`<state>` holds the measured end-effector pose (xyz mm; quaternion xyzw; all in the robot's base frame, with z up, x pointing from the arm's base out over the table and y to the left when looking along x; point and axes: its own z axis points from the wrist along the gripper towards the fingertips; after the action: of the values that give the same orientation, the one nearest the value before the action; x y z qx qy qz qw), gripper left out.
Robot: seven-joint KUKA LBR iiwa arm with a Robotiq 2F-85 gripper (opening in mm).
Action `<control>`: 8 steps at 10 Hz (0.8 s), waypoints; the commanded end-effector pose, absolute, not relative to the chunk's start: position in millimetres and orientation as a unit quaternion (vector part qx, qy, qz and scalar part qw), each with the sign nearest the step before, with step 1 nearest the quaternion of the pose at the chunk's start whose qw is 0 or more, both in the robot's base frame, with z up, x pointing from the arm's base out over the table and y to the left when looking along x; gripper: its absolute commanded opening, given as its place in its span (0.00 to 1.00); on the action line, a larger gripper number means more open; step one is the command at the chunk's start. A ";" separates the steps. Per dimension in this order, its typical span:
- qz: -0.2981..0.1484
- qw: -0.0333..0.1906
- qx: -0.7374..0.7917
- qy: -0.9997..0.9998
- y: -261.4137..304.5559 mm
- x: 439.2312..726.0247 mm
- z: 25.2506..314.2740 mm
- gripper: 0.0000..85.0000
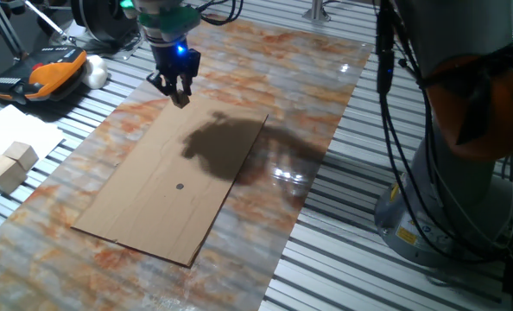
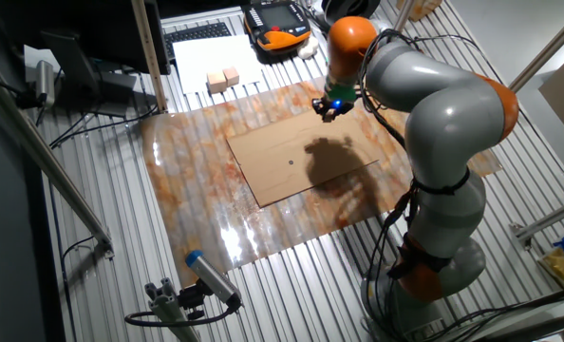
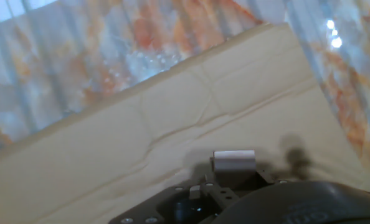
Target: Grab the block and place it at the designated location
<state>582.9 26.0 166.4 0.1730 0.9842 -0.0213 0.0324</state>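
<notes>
One arm: the KUKA arm (image 2: 445, 99) rises from its base, bends over at the elbow and reaches across the tabletop (image 1: 278, 78), wrist turned down.
Pincer: the pincer (image 1: 180, 95) points down and hangs in the air, fingers drawn in and clenched on the block.
Block: the block (image 1: 181, 100) sits pinched at the fingertips, clear of the surface; the hand view shows it as a small pale piece (image 3: 234, 160).
Beneath the pincer: the cardboard sheet (image 1: 144, 207), near one edge, with the arm's shadow (image 1: 224, 144) cast on it.
Designated location: the dark dot (image 1: 180, 186) lies on the cardboard, well apart from the pincer.
Farther off: two pale wooden blocks (image 1: 10, 164) stand beyond the cardboard.
</notes>
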 end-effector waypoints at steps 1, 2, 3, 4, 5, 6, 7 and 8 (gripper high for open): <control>-0.025 0.032 0.177 0.983 39.9 579.5 168.6 0.00; -0.027 0.030 0.174 0.984 39.0 578.3 168.7 0.00; -0.024 0.029 0.172 0.984 37.6 578.4 168.6 0.00; -0.025 0.029 0.172 0.984 37.5 579.4 167.4 0.00; -0.031 0.031 0.172 0.984 37.9 580.1 166.6 0.00; -0.032 0.030 0.173 0.984 37.9 580.1 166.6 0.00; -0.033 0.032 0.181 0.983 37.9 580.1 166.6 0.00; -0.025 0.033 0.189 0.981 37.9 580.1 166.6 0.00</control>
<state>580.1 37.7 166.6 0.1913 0.9805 -0.0262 0.0360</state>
